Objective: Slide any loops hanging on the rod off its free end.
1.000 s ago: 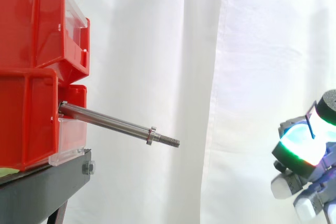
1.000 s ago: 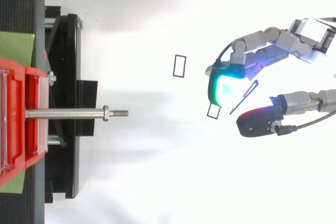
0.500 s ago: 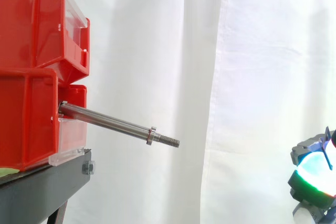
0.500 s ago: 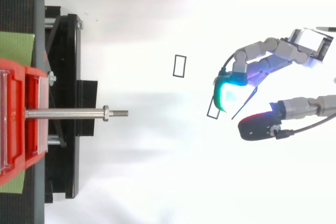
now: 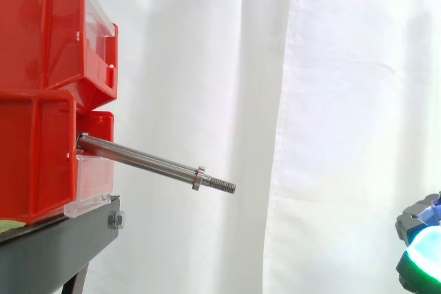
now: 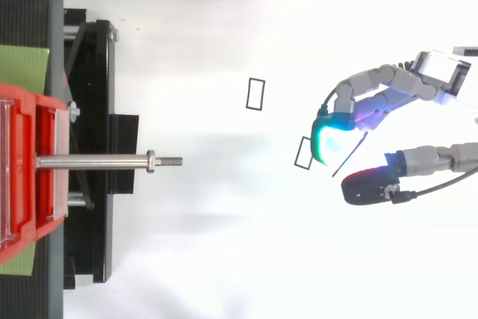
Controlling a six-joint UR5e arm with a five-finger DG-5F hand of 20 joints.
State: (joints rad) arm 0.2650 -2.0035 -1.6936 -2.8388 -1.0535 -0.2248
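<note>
Rod [image 5: 145,162]: bare, no loops.
Hand [image 6: 377,78]: fingers curled, pinching thin loop [image 6: 349,158].
Advice: let it go gently, well apart from the rod.

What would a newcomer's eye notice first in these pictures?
First the red bins stacked at the left, with the steel rod jutting out of them and nothing hanging on it. Then, well to the right of the rod's free end, the hand, one pad glowing cyan, holding a thin loop.
</note>
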